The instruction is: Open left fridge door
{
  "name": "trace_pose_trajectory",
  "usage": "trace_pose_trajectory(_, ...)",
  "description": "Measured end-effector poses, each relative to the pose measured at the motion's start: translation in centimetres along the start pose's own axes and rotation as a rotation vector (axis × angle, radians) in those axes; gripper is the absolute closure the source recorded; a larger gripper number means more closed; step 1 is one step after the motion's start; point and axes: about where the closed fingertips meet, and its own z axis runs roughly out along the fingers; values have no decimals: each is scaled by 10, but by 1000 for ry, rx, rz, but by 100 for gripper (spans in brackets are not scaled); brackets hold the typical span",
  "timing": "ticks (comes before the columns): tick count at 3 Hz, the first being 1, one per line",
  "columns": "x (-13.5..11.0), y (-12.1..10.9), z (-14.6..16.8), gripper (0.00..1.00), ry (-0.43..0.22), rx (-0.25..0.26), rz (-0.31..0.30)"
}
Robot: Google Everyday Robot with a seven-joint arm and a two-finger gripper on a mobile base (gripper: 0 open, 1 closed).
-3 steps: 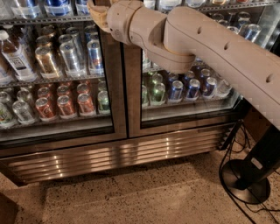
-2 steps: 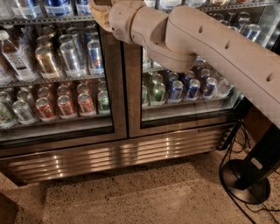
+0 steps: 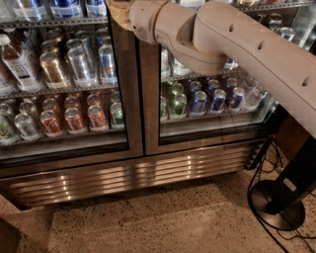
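Speckled stone floor (image 3: 148, 217) up front, wide stainless two-door fridge (image 3: 148, 159) behind it, ribbed steel grille (image 3: 133, 178) along the base.

- left fridge door (image 3: 134, 108): shut. Its steel stile sits flush beside the right door (image 3: 212, 136) at the centre seam, and the dark gasket edge runs along the inside of the glass.
- Behind the left glass: a labelled bottle (image 3: 17, 62) far left and silver and copper cans (image 3: 79, 62) on the middle shelf. Red cans (image 3: 74, 118) are on the lower shelf, with a green one at the right end.
- Behind the right glass: green cans (image 3: 177, 104) to the left and blue cans (image 3: 217, 99) to their right, on one shelf.
- Beige arm (image 3: 247, 44) comes in from the right edge and crosses in front of the right door's upper half, heading up and left.
- gripper (image 3: 118, 12): at the top edge, in front of the upper end of the left door's inner stile, just left of the centre seam. It is closed and mostly cropped by the frame, so I can't tell whether it touches the door.
- Right foreground: black round stand base (image 3: 276, 207) on the floor, with loose black cables (image 3: 256, 168) running beside it near the fridge's right corner.
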Motion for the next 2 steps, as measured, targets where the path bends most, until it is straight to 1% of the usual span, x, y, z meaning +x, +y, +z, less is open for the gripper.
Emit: trace_pose_trajectory(2, 1, -4, 0, 100, 0, 0, 0)
